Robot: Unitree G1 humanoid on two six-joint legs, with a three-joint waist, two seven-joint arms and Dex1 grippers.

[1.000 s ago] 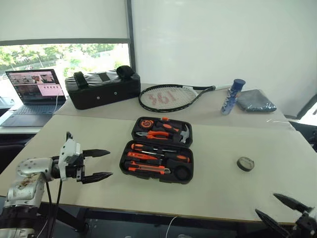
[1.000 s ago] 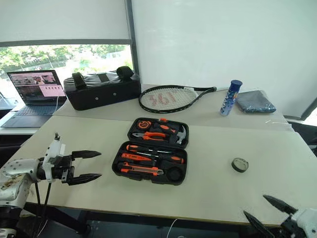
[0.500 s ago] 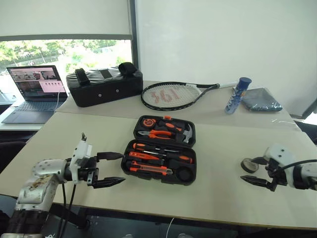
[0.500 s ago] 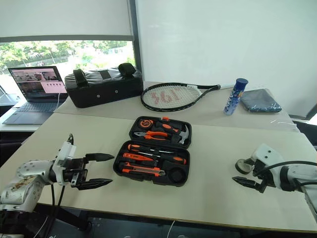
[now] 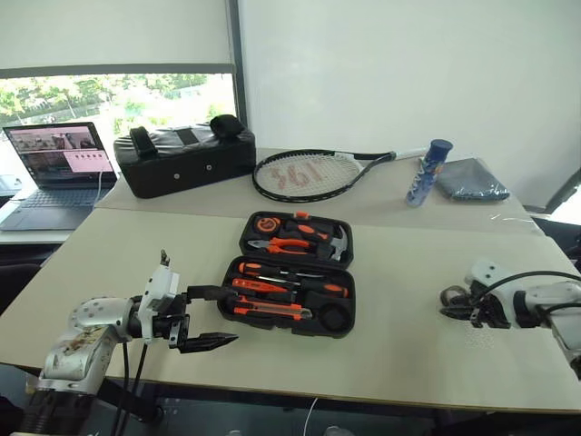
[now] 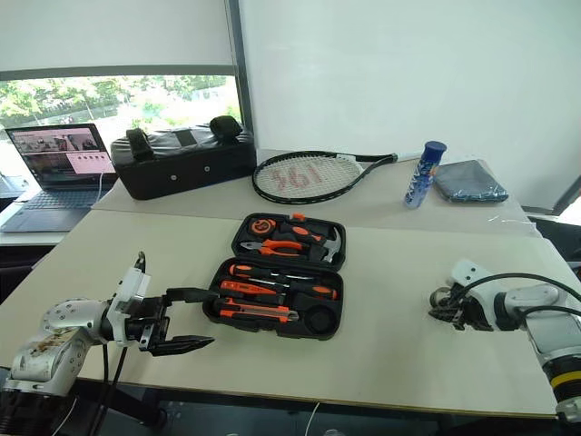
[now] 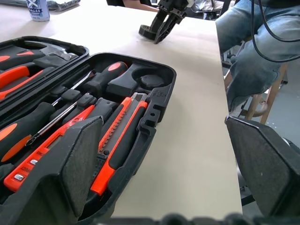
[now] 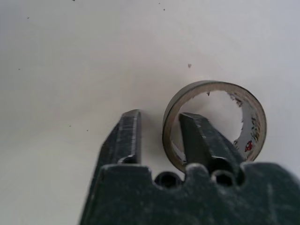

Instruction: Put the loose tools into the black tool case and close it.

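Right gripper point(image 8: 159, 136): open around tape roll point(image 8: 213, 123) wall (one finger inside).
Left gripper point(image 5: 211, 316): spread wide beside tool case point(image 5: 289, 288).

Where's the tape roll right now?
The tape roll lies on the table at the robot's right, well apart from the open tool case. The right gripper straddles its wall, one finger inside the ring.

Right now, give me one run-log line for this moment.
right claw: straddling wall of tape roll on table | left claw: open beside tool case | case: open, tools slotted
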